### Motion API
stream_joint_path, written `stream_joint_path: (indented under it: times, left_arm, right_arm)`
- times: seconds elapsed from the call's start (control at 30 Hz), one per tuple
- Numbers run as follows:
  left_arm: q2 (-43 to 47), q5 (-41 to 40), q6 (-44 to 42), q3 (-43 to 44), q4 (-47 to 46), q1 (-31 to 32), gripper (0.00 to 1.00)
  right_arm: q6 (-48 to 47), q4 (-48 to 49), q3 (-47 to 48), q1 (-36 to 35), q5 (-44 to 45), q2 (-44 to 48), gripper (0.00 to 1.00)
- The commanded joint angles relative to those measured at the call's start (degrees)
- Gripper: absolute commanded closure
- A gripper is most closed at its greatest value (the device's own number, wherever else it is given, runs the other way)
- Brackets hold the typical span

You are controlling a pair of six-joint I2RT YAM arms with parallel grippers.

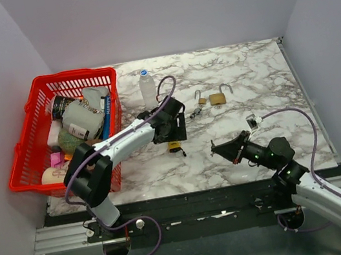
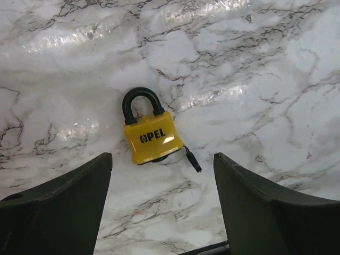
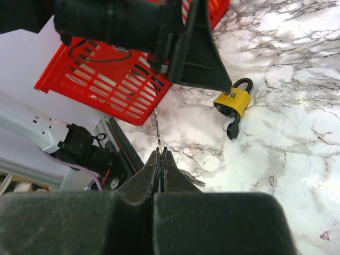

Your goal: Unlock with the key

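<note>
From above, your left tool [image 1: 173, 137] hangs over the yellow padlock [image 1: 174, 146], which lies on the desk [image 1: 247, 75] a little left of centre; your right tool [image 1: 214, 148] waits just to the right of it, low and pointing at the lock; two brass padlocks [image 1: 217, 98] and some loose keys [image 1: 196, 114] lie farther back, a bottle [image 1: 147, 89] stands behind the left arm, and the red basket [image 1: 73, 74] fills the left edge.

From the left wrist, the tool stands wide and holds nothing; the padlock lies flat between and just ahead of the fingers, shackle pointing away from you and seated in the body on both sides, so I judge it locked; the keyhole's black cap hangs from the bottom, angled down to the right.

From the right wrist, the tool is pinched narrow on a thin metal key that sticks out at the tips; the padlock and its hanging black cap lie ahead on bare marble.

My reading: the key is not yet in, and the turn is not yet done; you will need to pin the yellow body with the left tool and bring the key in the right one to the keyhole, square enough to go in and twist without dragging the lock.

Room is good to the right and front of the lock; the left arm crowds it from above, and the basket closes off the left.
</note>
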State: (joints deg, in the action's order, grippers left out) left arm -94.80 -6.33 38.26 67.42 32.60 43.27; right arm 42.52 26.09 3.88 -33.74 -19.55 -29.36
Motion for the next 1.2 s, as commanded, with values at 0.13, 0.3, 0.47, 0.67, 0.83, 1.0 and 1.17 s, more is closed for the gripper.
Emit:
stream_joint_path:
  times: [0.13, 0.3, 0.47, 0.67, 0.83, 1.0, 1.17]
  left_arm:
    - [-10.5, -2.4, 0.5, 7.6, 8.6, 0.1, 0.17]
    - [-15.3, -3.1, 0.3, 10.3, 9.9, -0.2, 0.22]
    - [-18.4, -0.5, -0.1, 10.0, 9.6, -1.2, 0.45]
    - [-18.0, 4.8, 3.7, 5.0, 6.4, -3.2, 1.0]
    - [-15.6, 9.3, 11.1, -0.7, 3.2, -3.8, 1.0]
    - [-13.8, 11.2, 18.0, -2.7, 4.7, -4.2, 1.0]
    - [-13.5, 12.1, 21.3, -1.7, 8.3, -4.4, 1.0]
  right_arm:
    - [-2.4, -8.2, -1.7, 0.2, 1.8, 7.6, 0.99]
    - [-6.8, -13.1, 0.0, 0.2, 1.2, 9.1, 0.99]
    - [-7.3, -14.7, -0.1, 0.2, -0.1, 8.2, 0.99]
    - [-3.1, -5.8, -2.2, -3.4, 0.0, -0.2, 0.99]
    - [0.9, 7.8, -1.7, -11.7, 4.8, -15.0, 0.99]
    - [7.3, 27.9, 1.0, -18.6, 4.4, -34.8, 0.99]
    - [11.2, 38.9, 3.6, -19.2, 1.9, -53.0, 0.99]
